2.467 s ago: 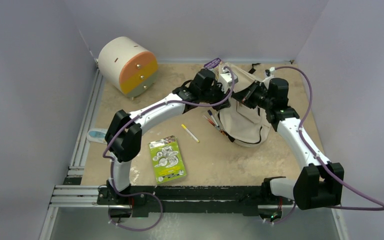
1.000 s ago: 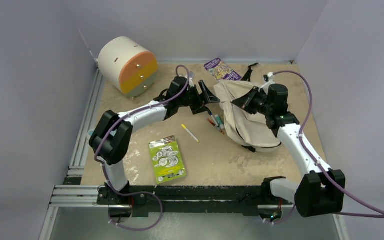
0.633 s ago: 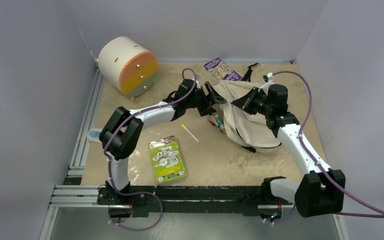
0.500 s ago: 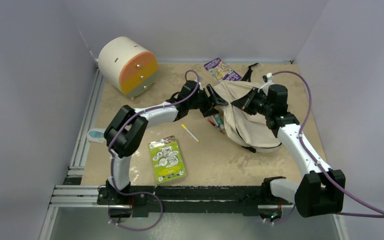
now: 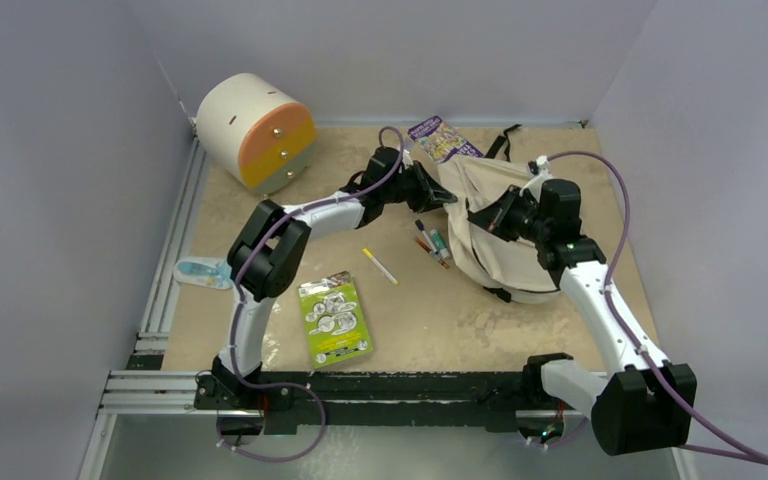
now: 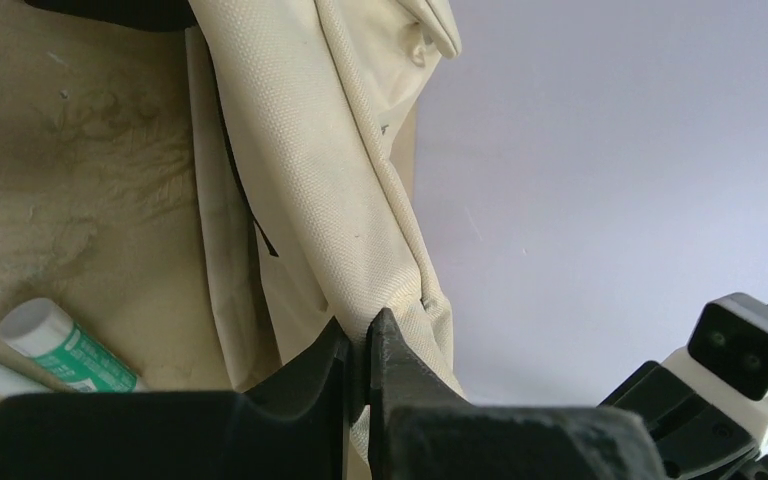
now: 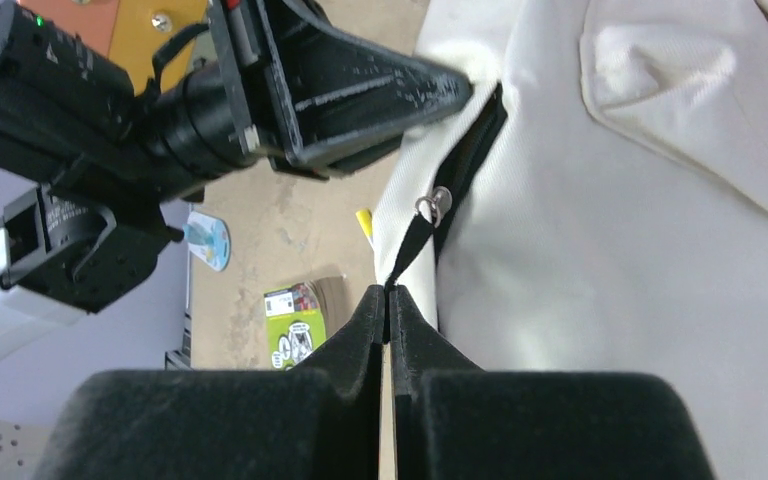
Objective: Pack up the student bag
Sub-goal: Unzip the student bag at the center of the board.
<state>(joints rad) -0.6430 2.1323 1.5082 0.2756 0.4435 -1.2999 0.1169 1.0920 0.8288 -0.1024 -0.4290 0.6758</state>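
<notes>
Student bag (image 5: 505, 262) slumped on table (image 5: 410, 320), far right side. Long axis running from far edge toward near right; top end not told apart. Left end effector (image 6: 358, 345) pinched shut on cream fabric fold at bag's left edge. Right end effector (image 7: 385, 298) clamped on black zipper tab (image 7: 412, 245).

cream bag (image 5: 505, 250), orange-fronted drawers (image 5: 276, 148)
</notes>
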